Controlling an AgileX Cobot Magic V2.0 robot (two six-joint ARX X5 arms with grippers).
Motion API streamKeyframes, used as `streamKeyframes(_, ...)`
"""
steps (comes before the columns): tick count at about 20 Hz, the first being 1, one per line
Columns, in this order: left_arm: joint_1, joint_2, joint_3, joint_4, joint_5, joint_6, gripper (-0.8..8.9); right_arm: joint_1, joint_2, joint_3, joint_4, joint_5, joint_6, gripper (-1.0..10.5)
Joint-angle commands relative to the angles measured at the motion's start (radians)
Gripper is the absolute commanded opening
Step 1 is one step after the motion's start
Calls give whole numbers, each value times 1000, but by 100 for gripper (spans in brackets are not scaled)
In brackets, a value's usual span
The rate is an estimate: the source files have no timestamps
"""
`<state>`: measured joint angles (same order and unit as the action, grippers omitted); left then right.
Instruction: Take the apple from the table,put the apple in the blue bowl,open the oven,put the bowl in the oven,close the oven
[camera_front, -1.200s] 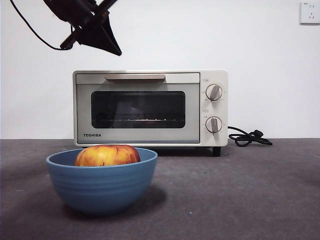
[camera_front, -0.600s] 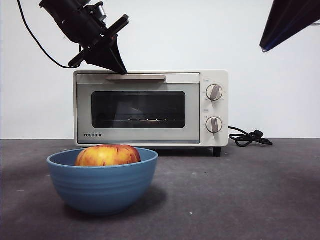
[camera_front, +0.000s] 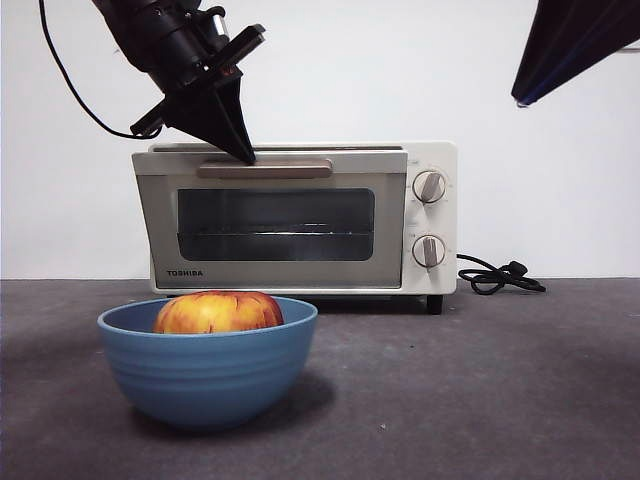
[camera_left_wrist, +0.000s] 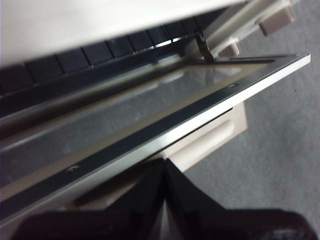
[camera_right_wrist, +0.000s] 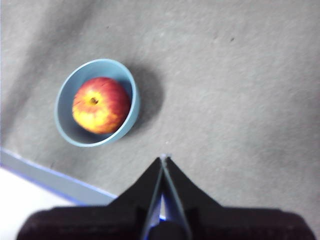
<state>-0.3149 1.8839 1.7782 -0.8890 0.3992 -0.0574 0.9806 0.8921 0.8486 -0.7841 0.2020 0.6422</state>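
Observation:
The red-yellow apple (camera_front: 217, 312) (camera_right_wrist: 100, 105) lies in the blue bowl (camera_front: 205, 380) (camera_right_wrist: 131, 86), which stands on the table near the front. Behind it stands the cream oven (camera_front: 432, 290), its glass door (camera_front: 275, 225) (camera_left_wrist: 125, 115) tilted a little way out at the top. My left gripper (camera_front: 245, 155) (camera_left_wrist: 164, 164) is shut, its tip tucked behind the beige handle (camera_front: 290, 170) (camera_left_wrist: 210, 145) at the door's upper edge. High at the right, my right gripper (camera_front: 520, 98) (camera_right_wrist: 162, 159) hangs shut and holds nothing, well above the table (camera_right_wrist: 240, 100).
The oven's black cord (camera_front: 497, 275) lies coiled on the table to its right. A blue-edged table border (camera_right_wrist: 50, 175) runs near the bowl in the right wrist view. Two knobs (camera_front: 428, 185) sit on the oven's right panel.
The left gripper has come down onto the handle and the oven door's top has swung outward a little. The right gripper has come into the top right corner.

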Motion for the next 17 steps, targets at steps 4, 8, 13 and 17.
streamKeyframes(4,-15,-52,-243,131,-81,16,-5,0,2,-10,7,11,-7,-8)
streamKeyframes(8,-19,-189,-489,333,-81,-22,-6,0,2,-10,7,15,-10,-8)
streamKeyframes(13,-16,-235,-612,398,-82,-24,-6,0,2,-10,6,14,-10,-8)
streamKeyframes(17,-26,-235,-666,414,-78,-26,-6,0,2,-10,6,15,-10,-8)
